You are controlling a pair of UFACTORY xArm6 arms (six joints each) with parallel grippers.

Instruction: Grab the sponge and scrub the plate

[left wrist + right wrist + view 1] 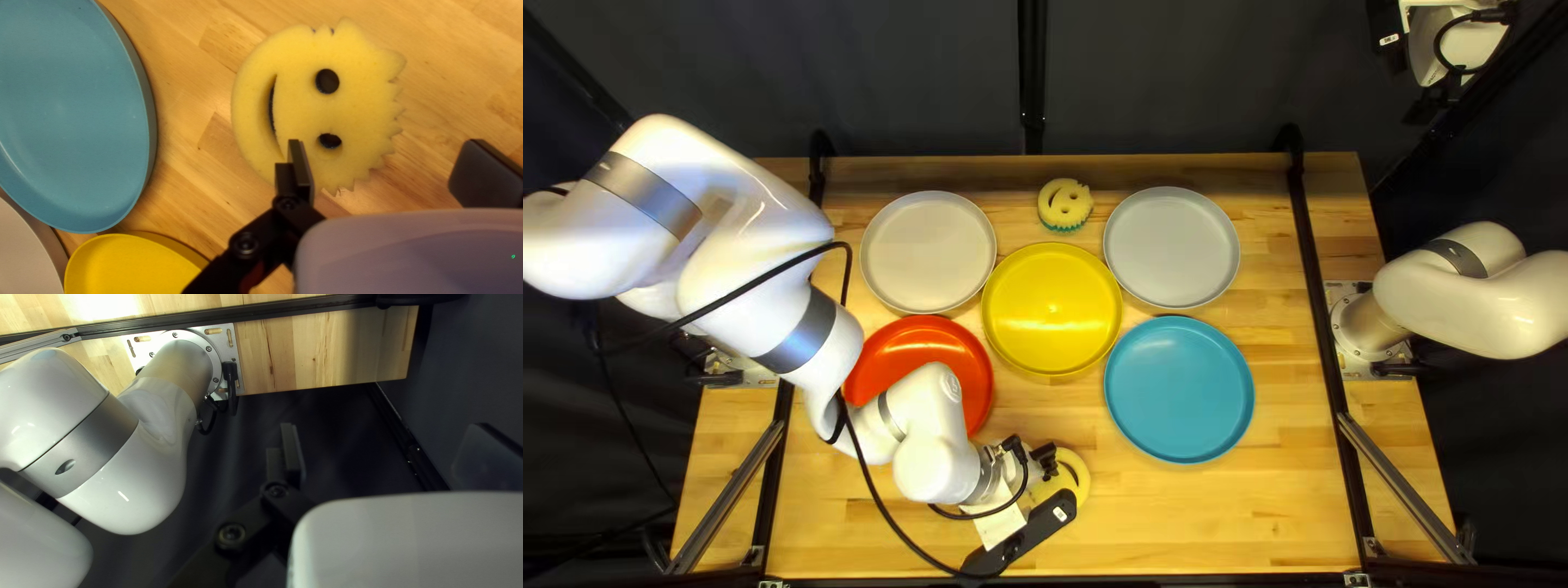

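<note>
With left gripper open over sponge at lower centre of top left view, have only approach done, grasping and plate scrubbing left.

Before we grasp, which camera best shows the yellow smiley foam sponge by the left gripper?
The left wrist view: there the sponge shows nearly whole, eyes and mouth clear. In the top left view, the left gripper hides part; the right wrist view shows none.
</note>
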